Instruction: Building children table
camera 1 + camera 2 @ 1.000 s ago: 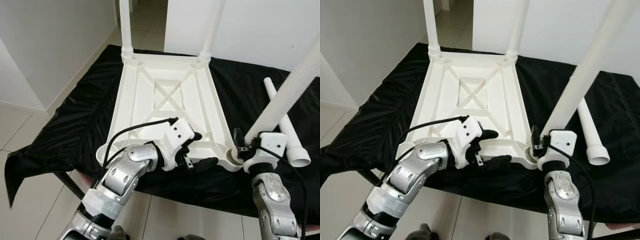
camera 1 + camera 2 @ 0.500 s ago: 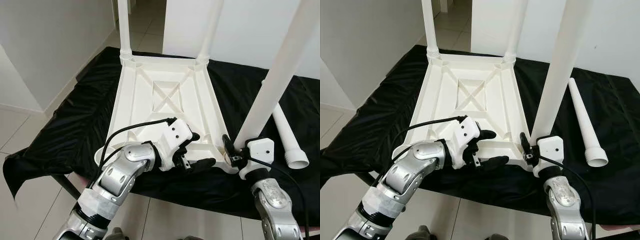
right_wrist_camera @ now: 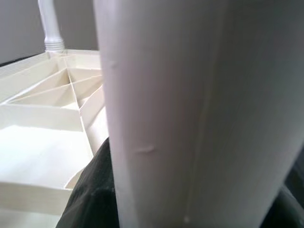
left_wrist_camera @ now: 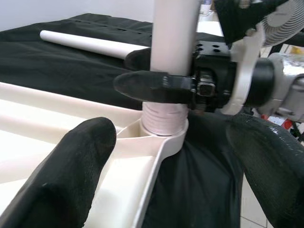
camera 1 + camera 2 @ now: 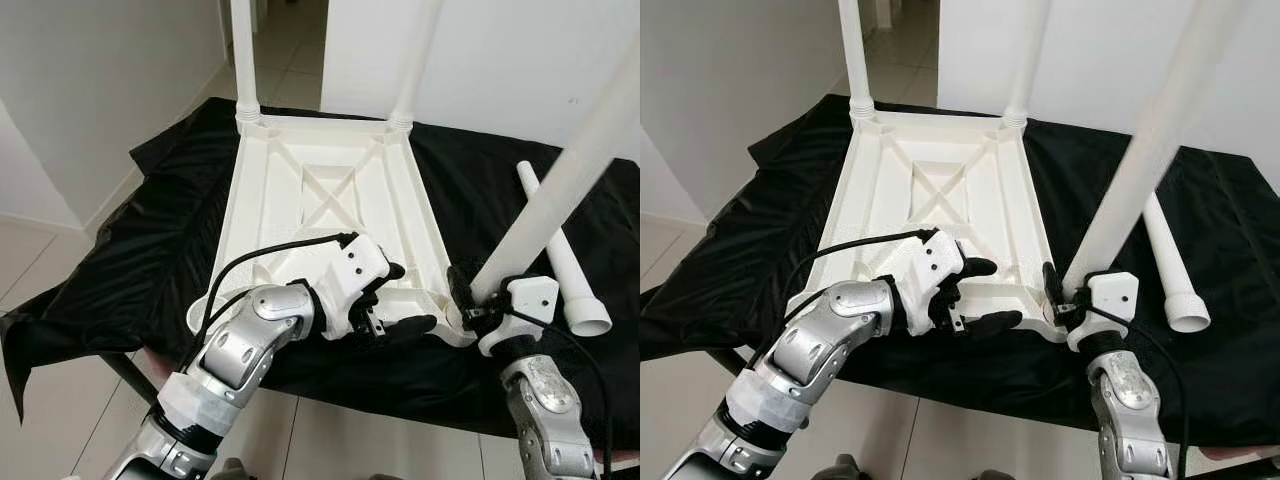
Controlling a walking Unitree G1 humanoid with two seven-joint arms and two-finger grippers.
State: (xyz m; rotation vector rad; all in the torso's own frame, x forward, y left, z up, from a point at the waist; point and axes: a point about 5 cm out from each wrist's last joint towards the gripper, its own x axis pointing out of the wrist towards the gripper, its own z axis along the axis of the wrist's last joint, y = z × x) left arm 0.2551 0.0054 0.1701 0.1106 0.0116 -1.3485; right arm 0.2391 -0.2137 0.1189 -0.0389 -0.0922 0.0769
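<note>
Right pincer (image 5: 468,300) grips tilted leg (image 5: 570,185) (base in corner socket).

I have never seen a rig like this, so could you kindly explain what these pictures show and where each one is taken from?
This is a humanoid robot with two silver arms. Two pictures come from its head camera, looking down; the other two from cameras on its wrists. A white plastic children's table top lies upside down on a black cloth, with two legs already standing in its far corners. The right gripper is clamped on a third white leg, whose end sits in the near right corner socket. The left gripper hovers open above the near edge. A spare leg lies on the cloth.
</note>
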